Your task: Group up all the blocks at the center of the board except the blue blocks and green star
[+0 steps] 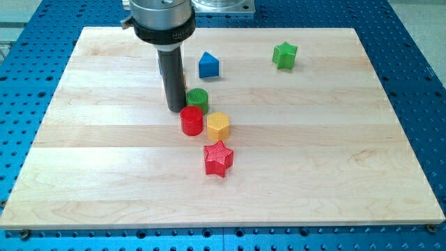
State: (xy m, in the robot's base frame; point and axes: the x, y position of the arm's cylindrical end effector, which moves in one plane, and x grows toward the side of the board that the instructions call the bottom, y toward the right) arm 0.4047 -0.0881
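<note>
My tip (175,109) rests on the board just left of the green cylinder (198,98) and just above-left of the red cylinder (191,120). The yellow hexagon block (218,125) sits right of the red cylinder, almost touching it. The red star (218,158) lies below the yellow hexagon. The blue block (208,65), shaped like a small house, stands above the green cylinder. The green star (284,55) is at the view's top right. The rod hides something yellowish behind it near the view's top; I cannot tell what it is.
The wooden board (104,174) lies on a blue perforated table (418,56). The arm's dark round mount (164,21) hangs over the board's top edge.
</note>
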